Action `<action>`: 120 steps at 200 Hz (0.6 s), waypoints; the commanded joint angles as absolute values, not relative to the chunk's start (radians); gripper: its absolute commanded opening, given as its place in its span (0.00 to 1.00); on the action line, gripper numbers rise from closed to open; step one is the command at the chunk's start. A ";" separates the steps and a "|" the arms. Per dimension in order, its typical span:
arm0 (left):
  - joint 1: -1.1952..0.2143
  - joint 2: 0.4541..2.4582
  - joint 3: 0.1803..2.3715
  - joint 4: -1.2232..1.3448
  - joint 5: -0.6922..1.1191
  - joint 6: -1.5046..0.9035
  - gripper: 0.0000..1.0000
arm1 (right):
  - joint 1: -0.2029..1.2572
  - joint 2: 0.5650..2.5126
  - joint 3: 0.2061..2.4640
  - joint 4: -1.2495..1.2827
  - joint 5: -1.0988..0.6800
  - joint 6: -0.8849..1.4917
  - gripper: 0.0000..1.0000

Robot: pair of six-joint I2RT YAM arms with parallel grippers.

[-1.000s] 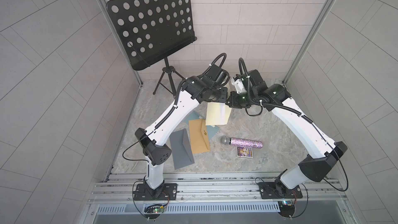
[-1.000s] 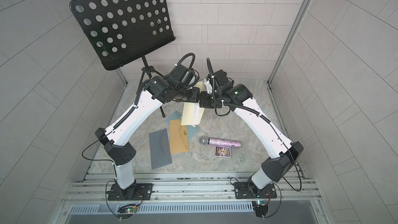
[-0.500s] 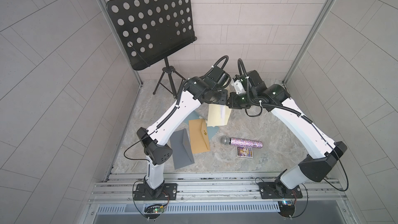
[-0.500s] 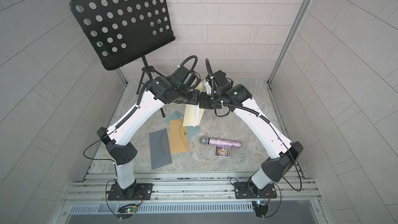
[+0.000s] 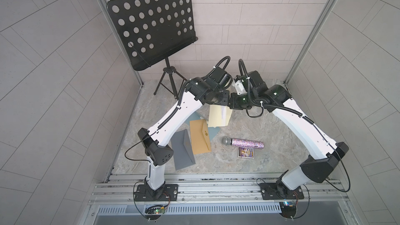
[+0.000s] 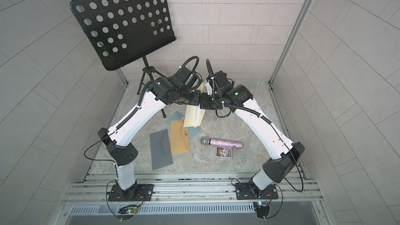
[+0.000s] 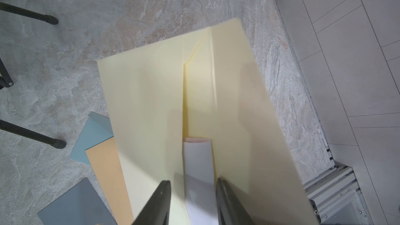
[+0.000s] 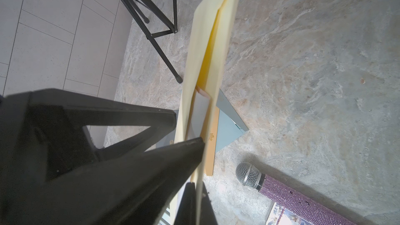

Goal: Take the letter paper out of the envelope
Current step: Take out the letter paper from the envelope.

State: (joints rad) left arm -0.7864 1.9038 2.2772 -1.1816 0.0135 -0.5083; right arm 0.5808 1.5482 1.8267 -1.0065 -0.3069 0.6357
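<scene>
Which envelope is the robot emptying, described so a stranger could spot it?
Start at the black music stand at the back, then drop to where the two arms meet. Hanging there is the pale yellow envelope, white paper showing in its opening. It alone is lifted; the tan envelope, grey envelope and blue envelope lie flat on the table.

A pale yellow paper envelope (image 5: 217, 117) shows a white folded letter paper (image 7: 198, 165). Nearby: a tan paper envelope (image 5: 198, 141) with a gold emblem (image 5: 206, 134), a slate grey paper envelope (image 5: 181, 153), and a glittery purple microphone (image 5: 246, 144).
</scene>
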 commanded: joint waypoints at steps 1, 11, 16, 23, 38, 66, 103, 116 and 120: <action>-0.799 1.922 2.260 -1.200 0.005 -0.508 0.39 | 0.593 1.516 1.839 -0.973 -0.315 0.630 0.00; -0.799 1.922 2.257 -1.199 0.002 -0.507 0.36 | 0.592 1.514 1.839 -0.973 -0.314 0.631 0.00; -0.800 1.921 2.255 -1.198 0.001 -0.508 0.35 | 0.593 1.514 1.840 -0.973 -0.314 0.631 0.00; -0.799 1.921 2.255 -1.199 0.001 -0.508 0.33 | 0.592 1.515 1.839 -0.973 -0.313 0.632 0.00; -0.799 1.921 2.250 -1.197 -0.001 -0.509 0.32 | 0.592 1.516 1.839 -0.971 -0.312 0.634 0.00; -0.799 1.919 2.244 -1.194 -0.007 -0.506 0.32 | 0.593 1.516 1.840 -0.966 -0.312 0.641 0.00; -0.798 1.916 2.239 -1.188 -0.015 -0.505 0.29 | 0.592 1.517 1.839 -0.965 -0.316 0.644 0.00; -0.800 1.915 2.234 -1.182 -0.016 -0.507 0.26 | 0.591 1.517 1.836 -0.965 -0.315 0.643 0.00; -0.799 1.914 2.234 -1.180 -0.016 -0.506 0.25 | 0.592 1.518 1.836 -0.965 -0.316 0.643 0.00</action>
State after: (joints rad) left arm -0.7887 1.9045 2.2517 -1.1778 -0.0032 -0.5076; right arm 0.5827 1.5463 1.8267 -0.9920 -0.3080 0.6365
